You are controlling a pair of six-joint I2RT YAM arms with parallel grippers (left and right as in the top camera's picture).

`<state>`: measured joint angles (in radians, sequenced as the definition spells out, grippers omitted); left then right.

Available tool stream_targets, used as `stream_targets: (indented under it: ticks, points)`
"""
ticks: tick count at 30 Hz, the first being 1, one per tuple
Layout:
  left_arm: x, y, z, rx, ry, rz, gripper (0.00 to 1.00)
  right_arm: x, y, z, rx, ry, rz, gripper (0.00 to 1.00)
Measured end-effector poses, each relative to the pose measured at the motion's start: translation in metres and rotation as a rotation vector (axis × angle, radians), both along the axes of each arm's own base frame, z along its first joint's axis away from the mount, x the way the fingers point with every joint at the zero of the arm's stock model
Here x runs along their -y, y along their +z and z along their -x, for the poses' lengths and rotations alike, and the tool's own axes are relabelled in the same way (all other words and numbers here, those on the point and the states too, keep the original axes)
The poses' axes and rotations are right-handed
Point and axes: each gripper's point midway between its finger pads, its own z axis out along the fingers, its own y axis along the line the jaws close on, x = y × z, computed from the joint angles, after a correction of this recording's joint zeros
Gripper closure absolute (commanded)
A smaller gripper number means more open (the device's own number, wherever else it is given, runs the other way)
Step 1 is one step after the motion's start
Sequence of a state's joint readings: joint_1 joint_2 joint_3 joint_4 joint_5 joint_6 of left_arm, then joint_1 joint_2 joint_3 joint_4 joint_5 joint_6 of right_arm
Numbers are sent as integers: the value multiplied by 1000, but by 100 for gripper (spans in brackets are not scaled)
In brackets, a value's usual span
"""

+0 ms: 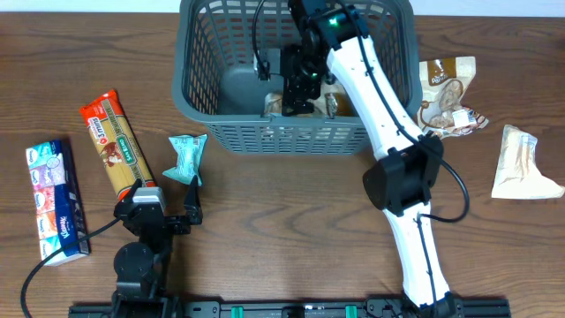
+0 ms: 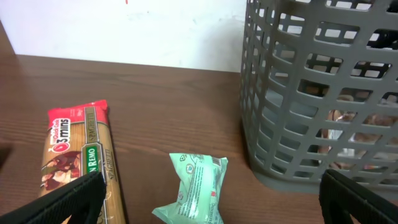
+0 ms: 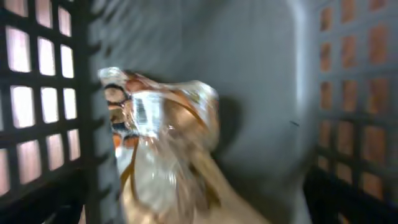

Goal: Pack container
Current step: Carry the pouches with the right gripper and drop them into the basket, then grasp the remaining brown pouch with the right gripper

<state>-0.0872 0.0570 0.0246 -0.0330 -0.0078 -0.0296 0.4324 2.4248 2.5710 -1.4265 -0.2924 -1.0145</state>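
Note:
The dark grey slatted container (image 1: 205, 106) stands at the back middle of the table. My right gripper (image 1: 300, 87) reaches down inside it, open, its fingers spread either side of a brown and clear packet (image 3: 163, 140) that lies on the container's floor against the near wall (image 1: 332, 103). The right wrist view is blurred. My left gripper (image 1: 169, 216) is open and empty, held up near the table's front edge. A green packet (image 2: 198, 186) lies just ahead of it, with the container's corner (image 2: 273, 124) to the right.
A long red spaghetti packet (image 1: 115, 141) and a blue tissue pack (image 1: 55, 199) lie at the left. A brown snack bag (image 1: 446, 93) and a beige packet (image 1: 523, 163) lie right of the container. The spaghetti also shows in the left wrist view (image 2: 78, 152).

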Motion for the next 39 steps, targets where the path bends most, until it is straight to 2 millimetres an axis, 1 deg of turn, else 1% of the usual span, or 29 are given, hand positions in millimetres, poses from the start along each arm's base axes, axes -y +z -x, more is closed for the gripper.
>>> stream_targets:
  ticks: [1,2,5,7,8,9,10,11,12,14,15,17,18,19,20,21,22,24,26,27,28,32,35,39]
  points:
    - [0,0,0,0,0,0,1,1,8,0,11,-10,-6,1]
    - [0,0,0,0,0,0,1,3,22,1,34,-22,-18,2]
    - [0,0,0,0,0,0,1,16,83,1,151,-76,-77,1]
    - [0,0,0,0,0,0,1,38,142,-1,274,-165,-143,1]
    - [0,0,0,0,0,0,1,51,168,-2,328,-219,-172,1]
    - [0,0,0,0,0,0,2,72,198,-3,392,-291,-205,1]
    - [0,0,0,0,0,0,1,99,230,-2,459,-387,-239,1]
    - [0,0,0,0,0,0,1,128,258,-2,521,-487,-272,1]
    - [0,0,0,0,0,0,2,160,285,1,581,-603,-309,1]
    - [0,0,0,0,0,0,1,218,320,10,655,-812,-365,1]
    - [0,0,0,0,0,0,1,246,332,16,676,-918,-387,1]
    - [0,0,0,0,0,0,2,292,339,26,682,-1098,-415,1]
    - [0,0,0,0,0,0,1,313,336,30,664,-1185,-422,1]
    - [0,0,0,0,0,0,1,327,329,30,642,-1246,-419,1]
    - [0,0,0,0,0,0,1,342,319,28,611,-1304,-413,1]
    - [0,0,0,0,0,0,1,357,305,23,572,-1363,-401,1]
    - [0,0,0,0,0,0,2,368,291,16,536,-1400,-389,1]
    - [0,0,0,0,0,0,1,389,251,0,439,-1467,-343,1]
    - [0,0,0,0,0,0,1,406,200,-19,320,-1513,-281,1]
    - [0,0,0,0,0,0,1,411,179,-25,270,-1524,-257,1]
    - [0,0,0,0,0,0,2,416,147,-33,195,-1536,-218,1]
    - [0,0,0,0,0,0,2,422,61,-47,-1,-1531,-114,1]
    - [0,0,0,0,0,0,1,420,9,-50,-113,-1507,-52,1]
    - [0,0,0,0,0,0,2,413,-32,-49,-208,-1456,9,1]
